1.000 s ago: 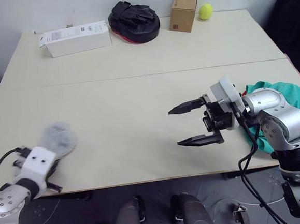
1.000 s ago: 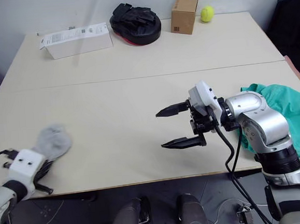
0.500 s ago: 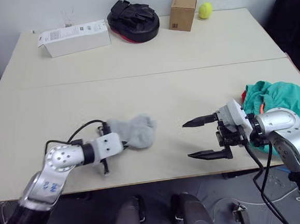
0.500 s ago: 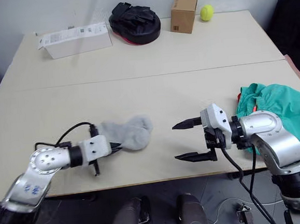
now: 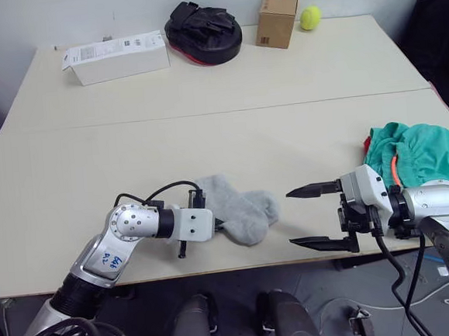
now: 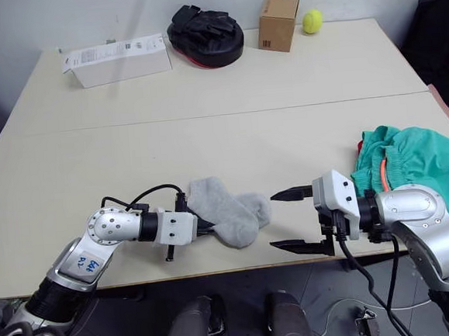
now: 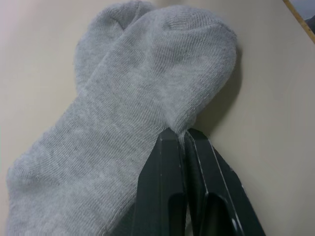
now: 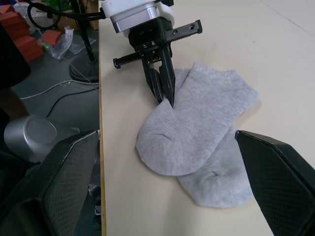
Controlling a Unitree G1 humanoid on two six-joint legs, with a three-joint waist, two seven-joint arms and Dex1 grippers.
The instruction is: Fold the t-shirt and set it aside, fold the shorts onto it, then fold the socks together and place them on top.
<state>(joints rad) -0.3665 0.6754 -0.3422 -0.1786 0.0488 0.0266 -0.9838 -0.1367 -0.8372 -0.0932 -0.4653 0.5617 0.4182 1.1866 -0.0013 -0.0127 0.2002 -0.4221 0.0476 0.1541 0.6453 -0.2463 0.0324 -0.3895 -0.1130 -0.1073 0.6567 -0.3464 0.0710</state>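
Two light grey socks point(image 5: 242, 213), one lying over the other, rest on the table near its front edge. My left gripper point(image 5: 216, 224) is shut on their edge, and the left wrist view shows its fingers point(image 7: 170, 162) pinching the knit of the socks point(image 7: 138, 88). A short way right of the socks, my right gripper point(image 5: 291, 218) stands open with nothing between its fingers. The teal-green shorts point(image 5: 421, 148) with an orange drawstring point(image 5: 395, 167) lie bunched at the table's right edge behind the right arm. The t-shirt is out of view.
Along the table's far edge stand a white box point(image 5: 115, 58), a black padded mitt point(image 5: 202, 31), a cardboard box point(image 5: 277, 20) and a yellow tennis ball point(image 5: 309, 17). The beige table point(image 5: 229, 129) is bare in the middle. A dark object point(image 5: 442, 42) stands past the right edge.
My left gripper has carried the socks rightward along the front of the table, close to the right gripper. The right gripper has drawn back to the right and stays open.
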